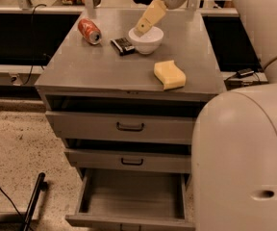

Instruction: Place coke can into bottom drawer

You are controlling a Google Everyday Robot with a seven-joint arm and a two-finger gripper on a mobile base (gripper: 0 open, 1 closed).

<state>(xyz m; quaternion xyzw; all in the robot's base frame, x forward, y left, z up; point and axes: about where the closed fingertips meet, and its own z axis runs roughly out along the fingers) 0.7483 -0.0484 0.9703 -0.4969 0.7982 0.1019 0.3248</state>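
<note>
The coke can point(89, 31) lies on its side at the back left of the grey cabinet top point(105, 66). The bottom drawer point(133, 198) is pulled out below, its plain grey inside showing and nothing in it. My gripper point(140, 31) hangs from the arm at the top of the view, angled down to the left, right over the far rim of the white bowl point(147, 41). It is to the right of the can, about a bowl's width away, and holds nothing that I can see.
A dark snack packet point(123, 45) lies between can and bowl. A yellow sponge point(169, 74) sits at the front right of the top. Two upper drawers point(129, 126) with dark handles are slightly open. My white body point(244, 158) fills the right side. A black rod point(32, 201) lies on the floor.
</note>
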